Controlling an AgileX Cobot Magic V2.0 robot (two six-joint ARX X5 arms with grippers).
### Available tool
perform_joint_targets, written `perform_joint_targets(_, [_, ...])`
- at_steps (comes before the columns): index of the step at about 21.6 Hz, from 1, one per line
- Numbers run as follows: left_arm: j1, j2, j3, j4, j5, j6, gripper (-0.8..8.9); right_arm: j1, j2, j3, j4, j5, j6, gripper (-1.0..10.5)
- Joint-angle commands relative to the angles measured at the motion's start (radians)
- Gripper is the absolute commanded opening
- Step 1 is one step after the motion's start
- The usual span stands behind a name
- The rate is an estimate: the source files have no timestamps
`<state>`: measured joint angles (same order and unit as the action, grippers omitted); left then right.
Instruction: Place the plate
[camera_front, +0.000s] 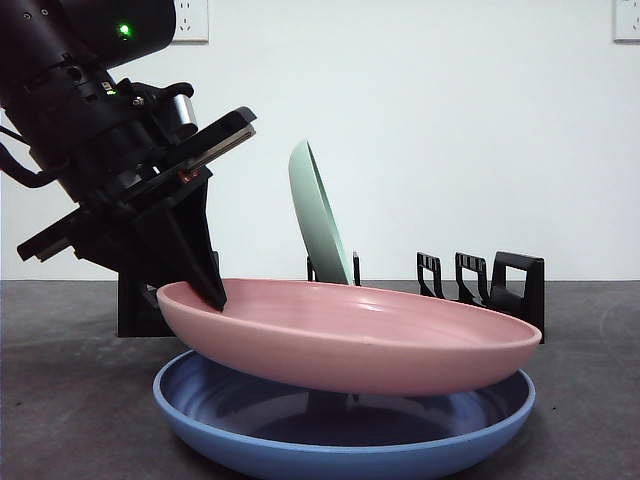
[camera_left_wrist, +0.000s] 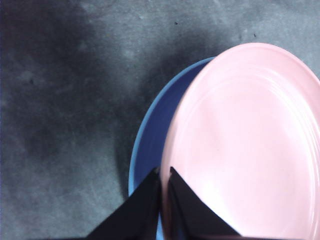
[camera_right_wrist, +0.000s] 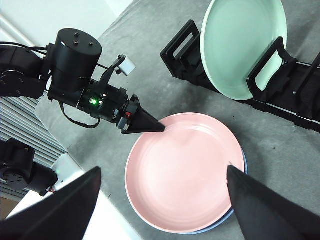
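A pink plate (camera_front: 350, 335) is tilted, its left rim lifted off the blue plate (camera_front: 340, 430) under it. My left gripper (camera_front: 212, 290) is shut on the pink plate's left rim. The left wrist view shows its jaws (camera_left_wrist: 164, 182) pinching the pink plate (camera_left_wrist: 245, 145) over the blue plate (camera_left_wrist: 150, 135). My right gripper (camera_right_wrist: 162, 200) is open, high above both plates, holding nothing. From there I see the pink plate (camera_right_wrist: 185, 170), the left gripper (camera_right_wrist: 142, 122) on its rim and a sliver of the blue plate (camera_right_wrist: 225, 222).
A black dish rack (camera_front: 490, 280) stands behind the plates with a pale green plate (camera_front: 320, 215) upright in one slot. In the right wrist view the rack (camera_right_wrist: 280, 95) and green plate (camera_right_wrist: 240, 45) lie beyond the pink plate. The table (camera_front: 60, 400) is dark grey.
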<state>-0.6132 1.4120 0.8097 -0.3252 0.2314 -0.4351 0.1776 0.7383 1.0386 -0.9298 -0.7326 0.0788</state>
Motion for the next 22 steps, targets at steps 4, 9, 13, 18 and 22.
perform_joint_targets(4, [-0.009,0.016,0.013,0.012,0.001,-0.008,1.66,0.004,0.006,0.016,0.008,-0.001,0.005,4.0])
perform_joint_targets(9, [-0.009,0.015,0.035,-0.026,0.003,-0.006,4.96,0.004,0.006,0.016,0.008,-0.001,0.005,4.0])
perform_joint_targets(13, [-0.009,-0.007,0.097,-0.143,0.005,0.034,5.09,0.004,0.006,0.016,0.009,-0.001,0.003,4.0])
perform_joint_targets(18, [-0.009,-0.162,0.144,-0.298,0.005,0.102,5.09,0.004,0.006,0.016,0.009,0.000,-0.001,4.0])
perform_joint_targets(22, [-0.009,-0.366,0.149,-0.411,0.005,0.201,5.08,0.004,0.006,0.016,0.011,0.000,-0.002,4.0])
